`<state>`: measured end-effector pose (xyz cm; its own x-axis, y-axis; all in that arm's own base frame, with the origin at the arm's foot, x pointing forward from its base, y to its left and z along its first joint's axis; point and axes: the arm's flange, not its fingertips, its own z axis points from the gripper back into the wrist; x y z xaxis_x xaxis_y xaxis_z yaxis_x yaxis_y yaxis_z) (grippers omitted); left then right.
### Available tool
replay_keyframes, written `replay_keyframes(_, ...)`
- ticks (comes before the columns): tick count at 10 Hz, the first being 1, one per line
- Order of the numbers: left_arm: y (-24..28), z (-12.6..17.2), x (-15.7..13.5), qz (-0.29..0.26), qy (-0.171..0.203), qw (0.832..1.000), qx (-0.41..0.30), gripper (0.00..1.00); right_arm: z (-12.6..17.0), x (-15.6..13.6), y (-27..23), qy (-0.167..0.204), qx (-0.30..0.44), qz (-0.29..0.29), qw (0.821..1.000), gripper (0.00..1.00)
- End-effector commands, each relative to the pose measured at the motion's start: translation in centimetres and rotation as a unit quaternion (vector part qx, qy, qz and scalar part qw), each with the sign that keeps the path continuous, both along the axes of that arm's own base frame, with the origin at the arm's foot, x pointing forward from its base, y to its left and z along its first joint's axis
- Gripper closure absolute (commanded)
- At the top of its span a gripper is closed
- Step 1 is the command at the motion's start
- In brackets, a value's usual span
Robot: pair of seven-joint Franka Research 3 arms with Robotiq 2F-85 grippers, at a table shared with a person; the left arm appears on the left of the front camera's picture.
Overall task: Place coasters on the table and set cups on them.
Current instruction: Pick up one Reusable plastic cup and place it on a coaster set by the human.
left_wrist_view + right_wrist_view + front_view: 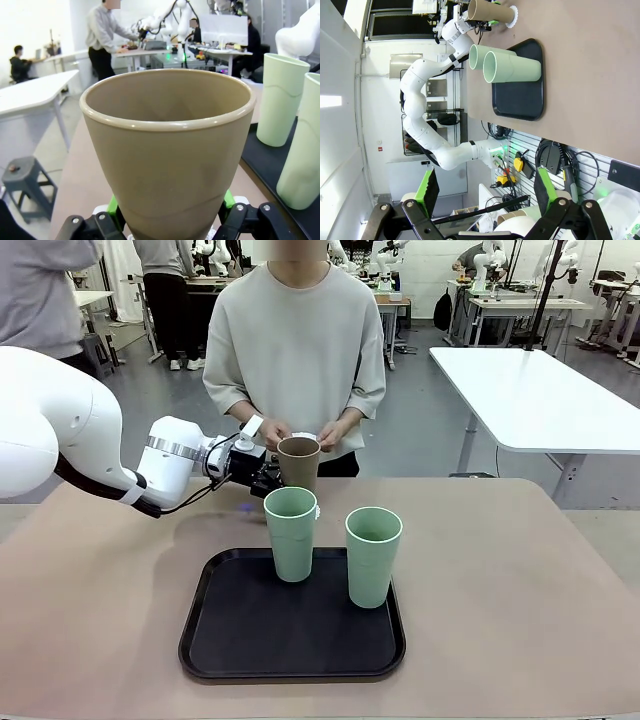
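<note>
From the front, the left fingers [268, 478] are clamped on the lower half of the brown cup [298, 462], coming at it from its nine o'clock side. The cup stands upright just past the twelve o'clock edge of the black tray [200, 640], over the far part of the counter [520, 580]. The person's hands [330, 432] sit right behind its rim with something white between them. Two green cups [291, 533] stand upright on the tray, at roughly eleven and two o'clock.

The left wrist view gives the grip up close. The green pads [114, 206] press opposite sides of the cup low on its wall, and the wall keeps its round shape. It looks empty, light and stiff, with a matte skin that should hold well. The taper could let it creep upward through a loose squeeze, so a low, level hold suits it. Being tall, it may tip if set down crooked.

The right wrist view, rolled sideways, has the right fingers [428, 187] spread wide on nothing, well away from the counter. It adds a lacy white coaster [514, 16] at the brown cup's foot, where the front view has the nearer green cup in the way. Whether the cup rests on it, I cannot tell.
</note>
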<state>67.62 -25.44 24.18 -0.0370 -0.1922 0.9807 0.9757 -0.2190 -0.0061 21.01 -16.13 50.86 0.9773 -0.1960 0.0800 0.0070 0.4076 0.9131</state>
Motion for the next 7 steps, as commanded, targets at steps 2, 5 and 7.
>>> replay_keyframes(2,-0.30,0.23,1.05,-0.010,0.011,1.000,0.001,0.16,0.11,0.17,0.03,-0.005,0.011,-0.001,1.000,0.00)
replay_keyframes(5,-0.24,0.02,0.93,-0.021,0.012,1.000,0.004,0.00,0.11,0.17,0.03,-0.005,0.011,-0.001,1.000,0.00)
replay_keyframes(7,-0.20,-0.05,0.85,-0.024,0.016,1.000,0.007,0.00,0.11,0.17,0.03,-0.005,0.011,-0.001,1.000,0.00)
